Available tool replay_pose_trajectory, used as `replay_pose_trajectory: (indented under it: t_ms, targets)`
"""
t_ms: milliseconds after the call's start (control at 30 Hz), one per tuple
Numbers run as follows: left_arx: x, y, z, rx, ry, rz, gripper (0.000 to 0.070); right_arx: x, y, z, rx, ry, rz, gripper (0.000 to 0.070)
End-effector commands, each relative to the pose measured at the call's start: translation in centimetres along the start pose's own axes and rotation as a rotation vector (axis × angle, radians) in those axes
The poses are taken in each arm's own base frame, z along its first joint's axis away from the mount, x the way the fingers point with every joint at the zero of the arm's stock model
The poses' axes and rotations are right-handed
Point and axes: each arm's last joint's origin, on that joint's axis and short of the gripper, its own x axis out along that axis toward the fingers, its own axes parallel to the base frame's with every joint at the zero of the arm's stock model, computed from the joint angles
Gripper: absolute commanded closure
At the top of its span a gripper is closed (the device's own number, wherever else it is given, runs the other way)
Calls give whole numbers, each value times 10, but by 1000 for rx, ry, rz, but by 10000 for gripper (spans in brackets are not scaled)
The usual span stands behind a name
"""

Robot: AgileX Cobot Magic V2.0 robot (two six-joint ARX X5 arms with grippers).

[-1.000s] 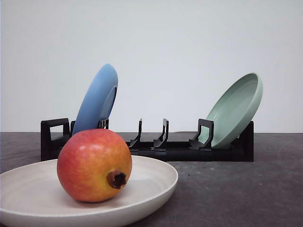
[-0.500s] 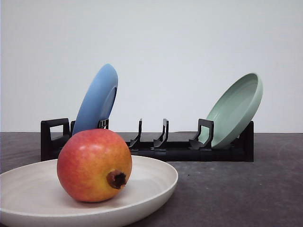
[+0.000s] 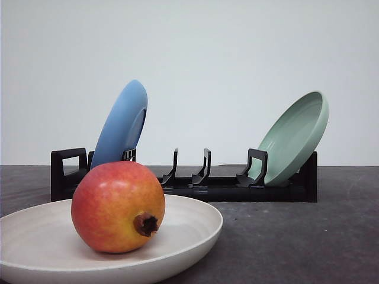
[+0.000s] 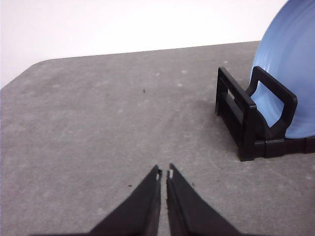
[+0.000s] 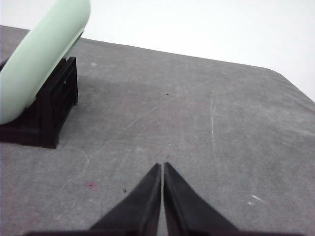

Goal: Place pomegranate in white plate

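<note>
- The pomegranate point(image 3: 118, 206) sits inside the white plate point(image 3: 195, 225), a little to the left of the middle of the front view, with its dark calyx nub turned toward the camera and slightly to the right.
- The white plate lies flat on the dark grey tabletop point(image 3: 296, 236); its left side and its near rim are cut off by the picture edge, so its full round shape cannot be seen.
- Behind the plate stands a black dish rack point(image 3: 207, 183). The fruit hides part of its left end.
- A blue plate point(image 3: 121, 127) leans in the left end of the rack, and its lower edge is hidden behind the pomegranate.
- A pale green plate point(image 3: 296, 139) leans in the right end of the rack, with its bottom part covered by a rack post.
- The left gripper point(image 4: 164, 173) hovers over bare tabletop near the blue plate's end of the rack; its jaws are together with only a thin slit between the tips, and they hold nothing.
- The right gripper point(image 5: 162, 165) is over bare tabletop near the green plate's end of the rack; its jaws are pressed together and empty.
- In both wrist views each plate is cut off by the frame.
</note>
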Motion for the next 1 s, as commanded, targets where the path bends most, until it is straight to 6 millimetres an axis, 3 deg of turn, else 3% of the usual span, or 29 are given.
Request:
replay_pose_trajectory:
  t_ms: [0, 967]
  targets:
    - [1, 0, -4, 8, 14, 2, 700, 0, 0, 0, 18, -3, -6, 698]
    - [1, 0, -4, 8, 14, 1, 700, 0, 0, 0, 18, -3, -6, 698]
